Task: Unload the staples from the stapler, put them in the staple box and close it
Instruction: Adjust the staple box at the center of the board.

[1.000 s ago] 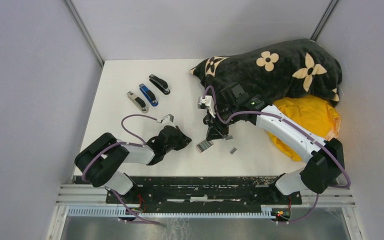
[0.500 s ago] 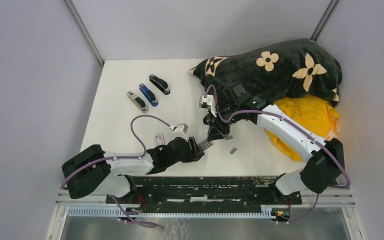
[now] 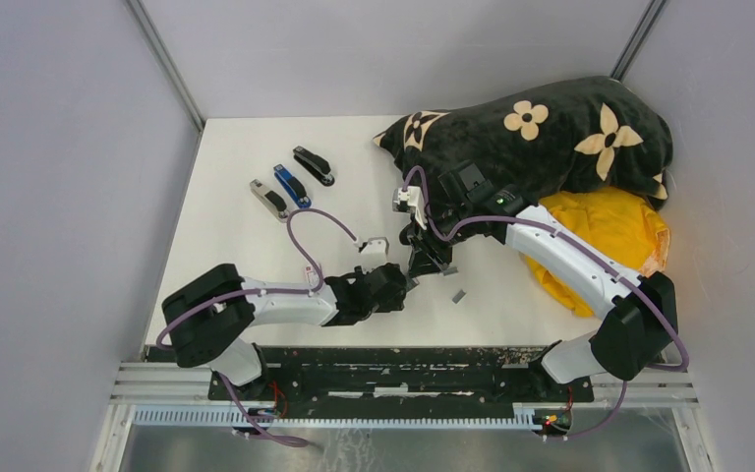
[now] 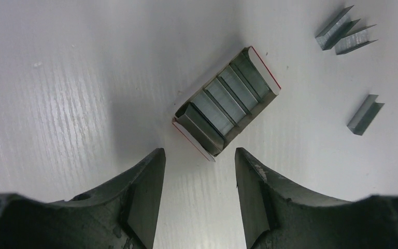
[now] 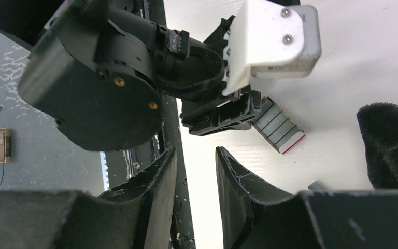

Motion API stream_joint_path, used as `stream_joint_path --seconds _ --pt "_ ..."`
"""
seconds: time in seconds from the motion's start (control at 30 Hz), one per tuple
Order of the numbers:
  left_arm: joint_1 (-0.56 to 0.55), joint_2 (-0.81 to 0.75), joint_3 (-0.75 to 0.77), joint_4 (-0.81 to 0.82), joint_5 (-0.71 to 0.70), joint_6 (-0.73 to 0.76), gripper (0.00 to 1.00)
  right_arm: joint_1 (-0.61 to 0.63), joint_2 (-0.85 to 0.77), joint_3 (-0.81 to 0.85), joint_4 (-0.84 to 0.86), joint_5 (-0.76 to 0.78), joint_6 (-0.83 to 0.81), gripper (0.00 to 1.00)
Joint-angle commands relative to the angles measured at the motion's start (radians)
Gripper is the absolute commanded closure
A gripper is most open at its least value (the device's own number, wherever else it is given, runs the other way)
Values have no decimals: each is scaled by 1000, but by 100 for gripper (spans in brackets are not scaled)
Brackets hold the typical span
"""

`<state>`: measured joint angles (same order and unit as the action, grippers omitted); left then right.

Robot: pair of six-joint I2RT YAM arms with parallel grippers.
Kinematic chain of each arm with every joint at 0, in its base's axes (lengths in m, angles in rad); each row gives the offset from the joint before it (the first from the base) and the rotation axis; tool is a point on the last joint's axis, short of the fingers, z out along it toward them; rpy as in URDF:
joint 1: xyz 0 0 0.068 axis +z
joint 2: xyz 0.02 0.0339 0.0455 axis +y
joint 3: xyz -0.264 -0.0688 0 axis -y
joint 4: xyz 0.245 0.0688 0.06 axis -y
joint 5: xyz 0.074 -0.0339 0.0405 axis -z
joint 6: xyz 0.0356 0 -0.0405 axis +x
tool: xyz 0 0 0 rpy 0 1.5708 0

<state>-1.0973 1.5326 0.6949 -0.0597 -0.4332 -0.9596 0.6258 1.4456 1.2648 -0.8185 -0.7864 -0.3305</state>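
Three short strips of staples (image 4: 365, 114) lie loose on the white table (image 4: 57, 78), just beside a little box (image 4: 226, 104) packed with more. We see the left gripper (image 4: 199, 161) open wide, its fingers just short of that box. The right gripper (image 5: 194, 155) hangs close by, open only a bit, holding nothing, and the three staplers (image 3: 292, 187) sit far off.

Two tabletop arms, the left arm (image 3: 275, 303) and right arm (image 3: 565, 258), wear white shells over black joints and trail looping purple cables (image 3: 334, 220), the dark, ridged left gripper (image 4: 198, 155) carrying a white camera block (image 5: 272, 39) fastened with two silver screws (image 5: 286, 37).
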Motion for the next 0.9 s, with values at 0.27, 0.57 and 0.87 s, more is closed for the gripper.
stream_joint_path --seconds 0.27,0.57,0.87 --pt "-13 73 100 -103 18 138 44 -5 -8 6 14 -34 -12 60" --pt "-14 147 189 -213 -5 204 55 -5 -7 7 15 -34 -10 60" --pt "-3 181 260 -353 -108 238 64 -6 -7 5 16 -37 -9 60"
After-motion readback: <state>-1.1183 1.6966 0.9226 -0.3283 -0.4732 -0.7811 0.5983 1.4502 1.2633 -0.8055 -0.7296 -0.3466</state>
